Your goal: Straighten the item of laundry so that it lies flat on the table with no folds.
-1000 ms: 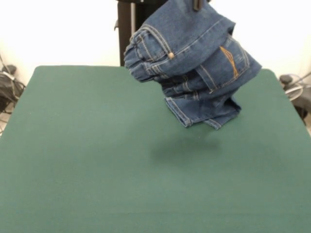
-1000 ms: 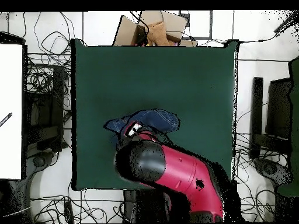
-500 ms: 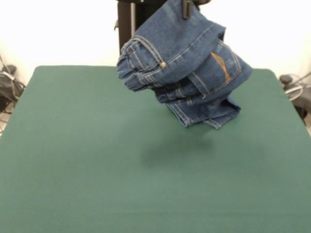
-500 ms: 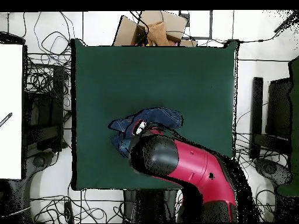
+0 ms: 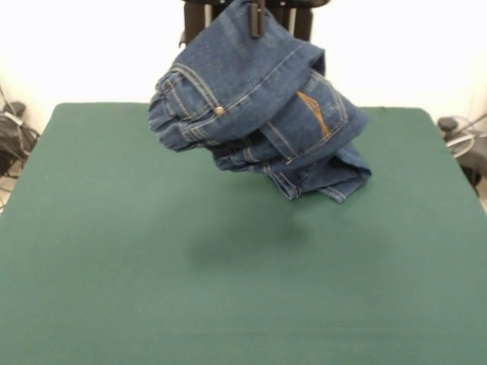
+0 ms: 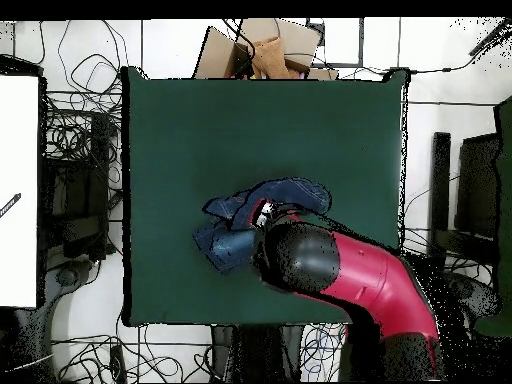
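The small blue denim jeans [image 5: 255, 110] hang bunched and folded in the air, held at the top by my gripper [image 5: 257, 17], which is shut on the cloth. The gathered waistband and brass button [image 5: 219, 111] face left; a back pocket with tan stitching faces right. The lower hems trail at the right and seem to touch the green table [image 5: 114, 266]. In the overhead view the jeans [image 6: 240, 225] stick out from under the red and black arm [image 6: 340, 275], which hides the gripper.
Cables, boxes and gear lie on the floor around the table [image 6: 300, 120]. A white panel [image 6: 18, 190] stands at the left in the overhead view. The robot's pedestal [image 5: 199, 23] stands at the table's far side.
The gripper has carried the hanging jeans to the left in the front view; the waistband swung left with it while the low hems stayed about where they were. In the overhead view the arm moved right.
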Tool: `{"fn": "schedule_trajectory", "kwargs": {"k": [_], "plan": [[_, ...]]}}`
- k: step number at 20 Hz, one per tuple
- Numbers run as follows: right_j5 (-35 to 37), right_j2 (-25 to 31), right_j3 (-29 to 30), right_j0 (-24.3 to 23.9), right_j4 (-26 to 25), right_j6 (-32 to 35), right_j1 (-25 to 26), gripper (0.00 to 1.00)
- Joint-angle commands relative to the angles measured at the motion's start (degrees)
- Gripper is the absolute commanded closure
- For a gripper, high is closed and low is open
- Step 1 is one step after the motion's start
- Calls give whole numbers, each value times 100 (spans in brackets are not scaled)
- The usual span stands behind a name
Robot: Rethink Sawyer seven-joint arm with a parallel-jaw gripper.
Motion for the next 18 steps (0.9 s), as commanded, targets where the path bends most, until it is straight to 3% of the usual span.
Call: {"fn": "schedule_trajectory", "kwargs": {"k": [1, 18], "plan": [[451, 908, -183, -364, -356, -1335, 120, 100], [1262, 1565, -1005, -997, -845, -1457, 530, 100]]}}
